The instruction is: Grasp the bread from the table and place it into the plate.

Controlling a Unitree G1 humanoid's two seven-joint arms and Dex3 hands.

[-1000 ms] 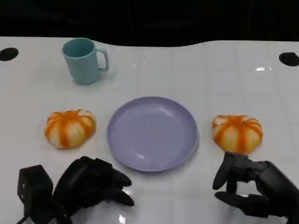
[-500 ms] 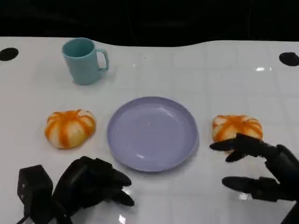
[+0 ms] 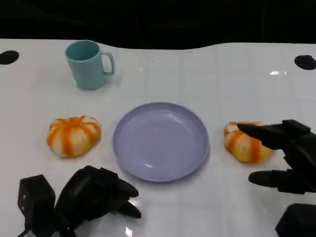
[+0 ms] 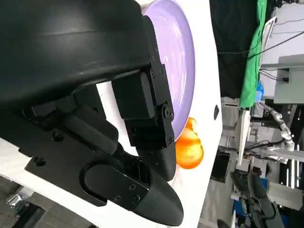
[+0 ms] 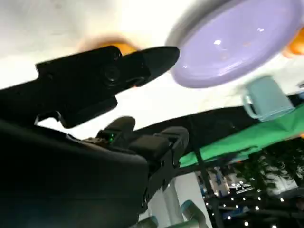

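Observation:
Two orange-and-white striped breads lie on the white table, one left of the lilac plate [image 3: 160, 140] as the left bread [image 3: 73, 136], one right of it as the right bread [image 3: 242, 144]. My right hand [image 3: 289, 158] is at the right bread with fingers spread wide: the upper fingers reach over its top, the thumb hovers above the table in front. It holds nothing. My left hand [image 3: 96, 195] rests near the table's front edge, fingers curled in, empty. The left wrist view shows the left hand [image 4: 95, 118], plate [image 4: 183, 61] and a bread [image 4: 190, 149]. In the right wrist view, a bread [image 5: 116, 46] peeks behind the right hand [image 5: 95, 95].
A teal mug [image 3: 89, 64] stands at the back left, handle to the right; the right wrist view shows the mug [image 5: 266, 97] beyond the plate [image 5: 237, 42]. Two black holes sit at the table's far corners. Bare table lies between the plate and both hands.
My right hand has moved forward to the right bread and spread its fingers, the upper ones now over the bread's top. The left hand, breads, plate and mug have stayed put.

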